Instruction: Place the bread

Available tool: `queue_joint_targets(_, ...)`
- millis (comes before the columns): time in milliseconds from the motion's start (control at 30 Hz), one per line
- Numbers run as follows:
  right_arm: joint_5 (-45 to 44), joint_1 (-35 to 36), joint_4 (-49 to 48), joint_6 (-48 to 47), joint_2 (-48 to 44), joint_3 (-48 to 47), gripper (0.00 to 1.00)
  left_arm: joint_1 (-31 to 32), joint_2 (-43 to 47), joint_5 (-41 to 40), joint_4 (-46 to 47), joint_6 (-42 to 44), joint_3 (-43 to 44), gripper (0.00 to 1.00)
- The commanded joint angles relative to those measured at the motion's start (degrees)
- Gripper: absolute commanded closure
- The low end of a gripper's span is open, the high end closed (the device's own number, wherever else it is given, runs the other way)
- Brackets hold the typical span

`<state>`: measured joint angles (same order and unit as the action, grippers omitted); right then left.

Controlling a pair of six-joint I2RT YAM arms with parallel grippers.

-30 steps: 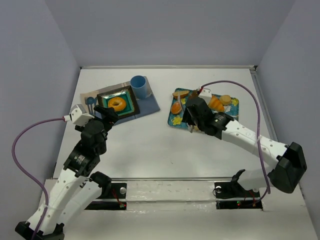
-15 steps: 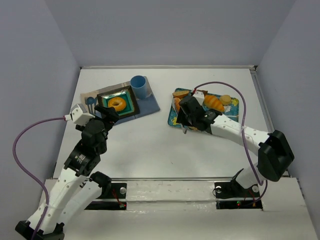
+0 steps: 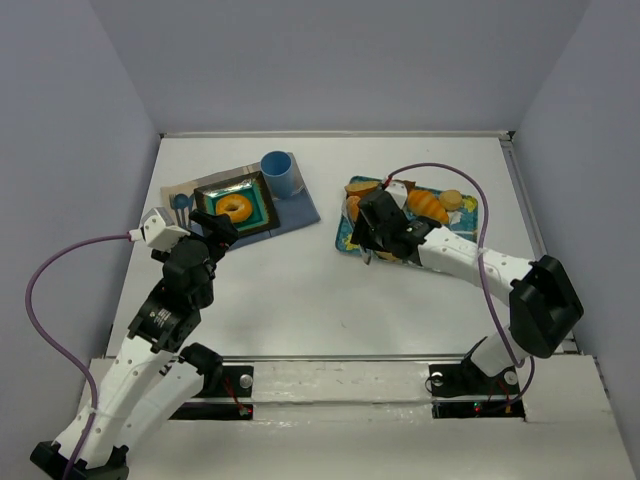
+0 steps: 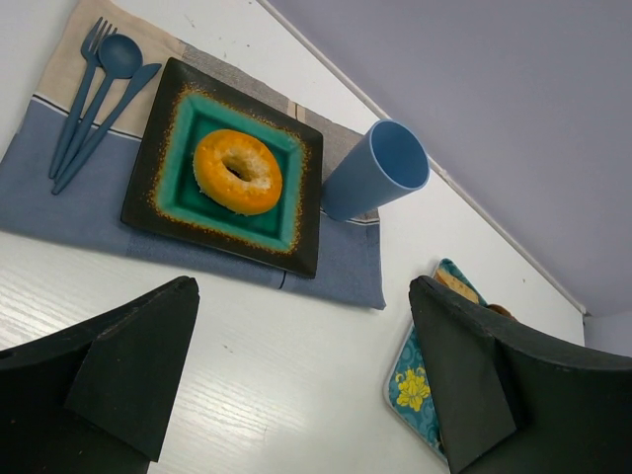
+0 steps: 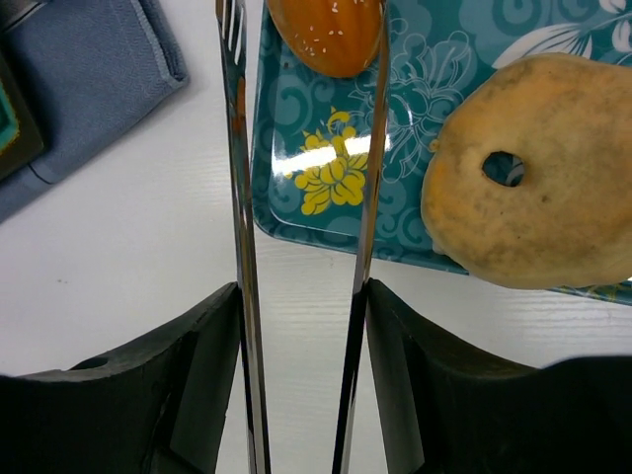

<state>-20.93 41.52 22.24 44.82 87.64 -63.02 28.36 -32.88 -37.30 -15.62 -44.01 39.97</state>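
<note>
A teal flowered tray [image 3: 352, 240] at the right holds several breads: an orange seeded bun [image 5: 331, 30], a tan bread with a hole [image 5: 533, 173], and a croissant [image 3: 430, 206]. My right gripper [image 3: 372, 235] is shut on metal tongs [image 5: 240, 247]. The two tong arms stand apart, with their tips either side of the orange bun at the tray's near-left corner [image 5: 326, 188]. My left gripper [image 4: 301, 365] is open and empty, hovering over bare table short of the dark square plate [image 4: 158, 128]. That plate holds a bagel [image 4: 237, 170].
The plate lies on a blue placemat [image 3: 300, 210] with blue cutlery [image 4: 94, 99] at its left and a blue cup [image 3: 282, 174] behind it. Purple walls enclose the table. The tray's edge also shows in the left wrist view [image 4: 415, 385].
My right gripper with the tongs has moved down and slightly left, onto the tray's near-left corner. The left arm has not moved.
</note>
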Motion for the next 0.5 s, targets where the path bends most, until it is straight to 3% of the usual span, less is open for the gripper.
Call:
queue_joint_targets(0,-0.7,-1.5,-1.7,-0.3,-0.4,-1.5,0.44,-0.4,0.0,-1.5,2.6,-0.4,-0.4,0.01)
queue_joint_targets(300,-1.0,-1.5,-0.8,-1.7,-4.0,-0.5,0.76,-0.4,-0.1,-1.5,2.6,-0.4,-0.3,0.01)
queue_joint_targets(467,0.2,-1.5,-1.0,-5.9,-8.6,-1.2,0.84,-0.4,-0.1,-1.5,2.7,-0.5,-0.3,0.01)
